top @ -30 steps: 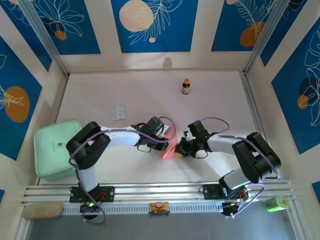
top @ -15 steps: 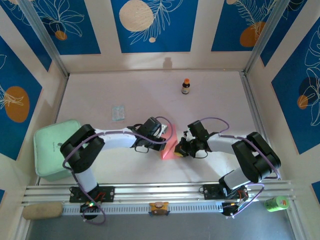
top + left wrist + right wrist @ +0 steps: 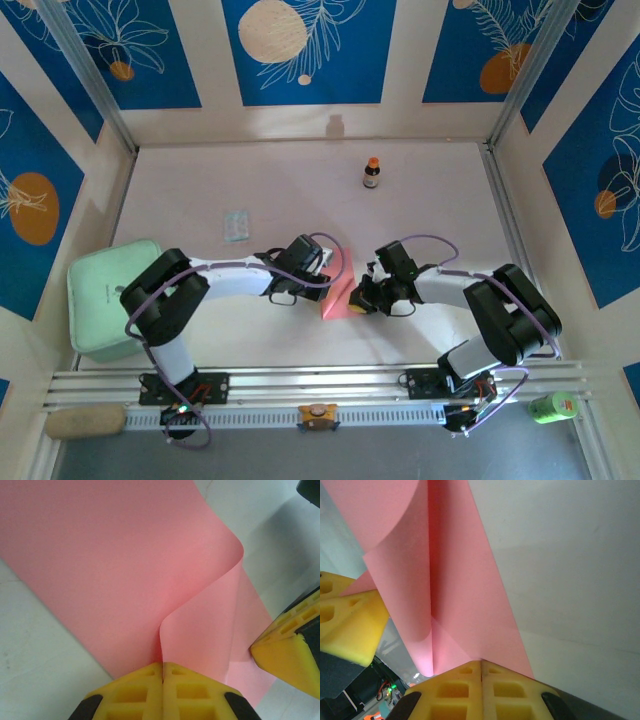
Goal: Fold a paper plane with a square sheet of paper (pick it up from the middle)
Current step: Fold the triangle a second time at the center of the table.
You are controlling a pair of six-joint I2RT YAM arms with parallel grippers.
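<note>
pink sheet | between left end effector and right end effector | mid-table

Top external view: the square sheet of paper, at frame centre, is partly covered by both wrist heads, and its gripped edges are hidden. The label on the small bottle, upper centre, is too small to read. Right wrist view: the sheet runs off the top edge, the right gripper is cut by the bottom edge, and the lower-left background is blurred. Left wrist view: the sheet runs off the top and left edges, the left gripper is cut by the bottom edge, and one pad of the right gripper is cut by the right edge.
</note>
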